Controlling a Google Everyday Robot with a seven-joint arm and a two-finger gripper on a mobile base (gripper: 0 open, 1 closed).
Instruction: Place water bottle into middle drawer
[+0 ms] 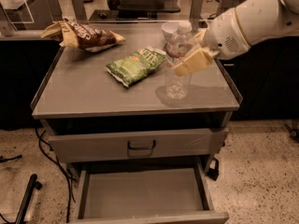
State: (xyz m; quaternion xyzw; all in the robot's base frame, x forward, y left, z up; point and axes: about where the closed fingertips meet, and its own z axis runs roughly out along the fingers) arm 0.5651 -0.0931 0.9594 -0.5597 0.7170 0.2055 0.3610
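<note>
The water bottle point(177, 62), clear with a white cap, stands upright at the right of the cabinet top point(93, 90). I cannot tell whether its base touches the top or hangs just above it. My gripper point(189, 59) comes in from the right and is shut on the bottle's middle, with a cream finger point(195, 60) across its front. The middle drawer point(140, 192) is pulled open at the bottom of the cabinet, with a bare grey floor and nothing in it.
A green chip bag point(135, 65) lies left of the bottle and a brown snack bag point(84, 34) lies at the back left. A white bowl point(170, 29) sits behind the bottle. A shut drawer front with a black loop handle point(141, 145) is above the open drawer.
</note>
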